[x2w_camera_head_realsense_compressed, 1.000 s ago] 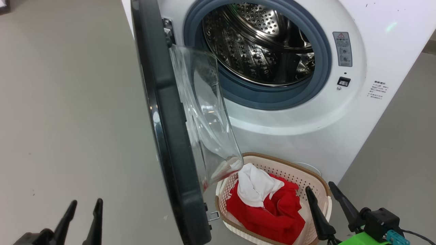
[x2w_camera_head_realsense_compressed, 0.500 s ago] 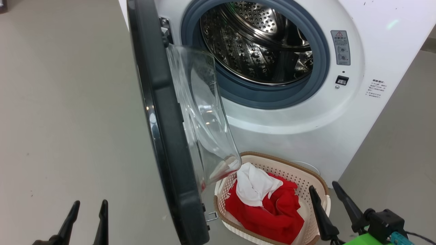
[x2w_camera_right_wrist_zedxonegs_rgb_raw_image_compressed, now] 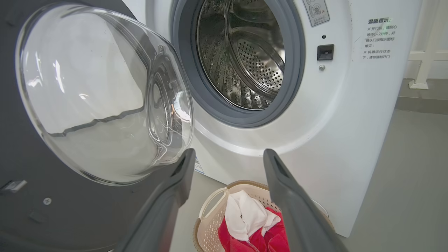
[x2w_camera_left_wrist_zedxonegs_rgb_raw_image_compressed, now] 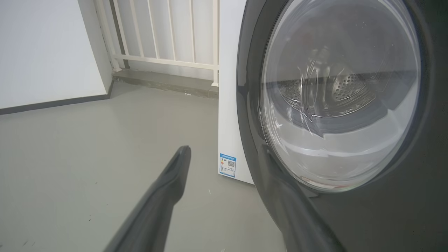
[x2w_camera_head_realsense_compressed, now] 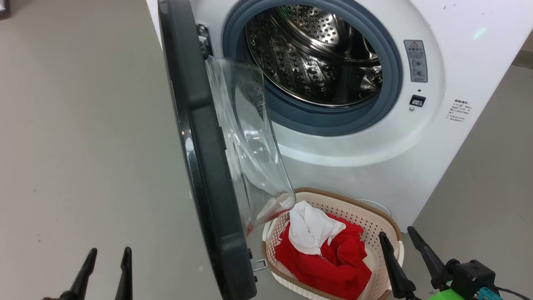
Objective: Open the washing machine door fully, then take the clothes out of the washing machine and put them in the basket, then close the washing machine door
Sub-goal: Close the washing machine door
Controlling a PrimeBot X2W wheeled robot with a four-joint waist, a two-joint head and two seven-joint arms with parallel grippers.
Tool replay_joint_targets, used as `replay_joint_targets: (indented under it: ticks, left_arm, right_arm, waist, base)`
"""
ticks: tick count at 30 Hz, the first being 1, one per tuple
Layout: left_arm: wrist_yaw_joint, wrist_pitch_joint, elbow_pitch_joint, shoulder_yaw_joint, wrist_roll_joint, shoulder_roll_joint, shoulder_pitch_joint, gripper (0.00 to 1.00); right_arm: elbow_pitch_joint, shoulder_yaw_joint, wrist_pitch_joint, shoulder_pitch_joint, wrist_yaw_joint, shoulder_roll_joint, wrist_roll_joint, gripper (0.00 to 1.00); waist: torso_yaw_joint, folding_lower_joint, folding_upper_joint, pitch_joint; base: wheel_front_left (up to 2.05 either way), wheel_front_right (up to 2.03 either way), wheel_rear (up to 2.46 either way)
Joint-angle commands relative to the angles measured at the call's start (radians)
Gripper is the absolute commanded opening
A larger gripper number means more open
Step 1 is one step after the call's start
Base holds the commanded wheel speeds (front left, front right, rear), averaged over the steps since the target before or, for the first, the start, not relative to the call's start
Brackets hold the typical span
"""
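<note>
The washing machine (x2w_camera_head_realsense_compressed: 374,158) stands with its door (x2w_camera_head_realsense_compressed: 200,158) swung out edge-on towards me, the glass bowl (x2w_camera_head_realsense_compressed: 250,146) facing the drum (x2w_camera_head_realsense_compressed: 316,54), which shows bare steel. Red and white clothes (x2w_camera_head_realsense_compressed: 329,258) lie in the cream basket (x2w_camera_head_realsense_compressed: 345,204) on the floor below the opening. My left gripper (x2w_camera_head_realsense_compressed: 109,251) is open and empty, low on the door's outer side. The left wrist view has that gripper (x2w_camera_left_wrist_zedxonegs_rgb_raw_image_compressed: 224,150) beside the door's black rim (x2w_camera_left_wrist_zedxonegs_rgb_raw_image_compressed: 385,210). My right gripper (x2w_camera_head_realsense_compressed: 395,232) is open and empty at the basket's right edge. In the right wrist view it (x2w_camera_right_wrist_zedxonegs_rgb_raw_image_compressed: 229,152) hangs above the clothes (x2w_camera_right_wrist_zedxonegs_rgb_raw_image_compressed: 245,213) and basket (x2w_camera_right_wrist_zedxonegs_rgb_raw_image_compressed: 210,206).
Grey floor (x2w_camera_head_realsense_compressed: 75,146) spreads to the left of the door and to the right of the machine. A white railing (x2w_camera_left_wrist_zedxonegs_rgb_raw_image_compressed: 168,35) and wall stand behind the machine's left side, which carries a blue label (x2w_camera_left_wrist_zedxonegs_rgb_raw_image_compressed: 227,165).
Both grippers have drifted slightly to the right in the head view, which wobbles a little. Door, basket and clothes keep their places.
</note>
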Motion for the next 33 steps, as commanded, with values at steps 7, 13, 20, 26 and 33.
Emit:
replay_joint_targets:
  ticks: [7,13,20,26,33]
  left_arm:
    - [-0.005,-0.012,-0.033,0.028,-0.005,0.015,-0.014,1.0]
    - [-0.006,-0.012,-0.027,-0.014,-0.09,0.05,-0.046,0.27]
    - [-0.006,-0.012,-0.044,-0.068,-0.192,0.128,-0.093,0.0]
    - [-0.006,-0.012,-0.099,-0.158,-0.289,0.225,-0.136,0.0]
    - [-0.006,-0.012,-0.184,-0.253,-0.357,0.303,-0.167,0.0]
  right_arm:
    - [-0.022,0.021,-0.006,-0.013,0.006,-0.004,-0.001,1.0]
    - [-0.019,0.024,-0.006,-0.016,0.006,-0.002,0.002,1.0]
    - [-0.015,0.032,-0.006,-0.016,0.006,0.0,0.004,1.0]
    - [-0.019,0.033,-0.006,-0.018,0.006,0.002,0.005,1.0]
    - [-0.022,0.029,-0.006,-0.025,0.006,0.003,0.003,1.0]
  waist:
    - [0.001,0.0,-0.0001,-0.005]
    - [0.001,0.0,-0.0001,-0.008]
    - [-0.006,0.0,-0.0001,-0.015]
    - [-0.02,0.0,-0.0001,-0.007]
    - [-0.039,0.0,-0.0001,0.01]
  base:
    - [0.0,0.0,0.0]
    - [0.0,0.0,0.0]
    - [0.0,0.0,0.0]
    - [0.0,0.0,0.0]
    - [0.0,0.0,0.0]
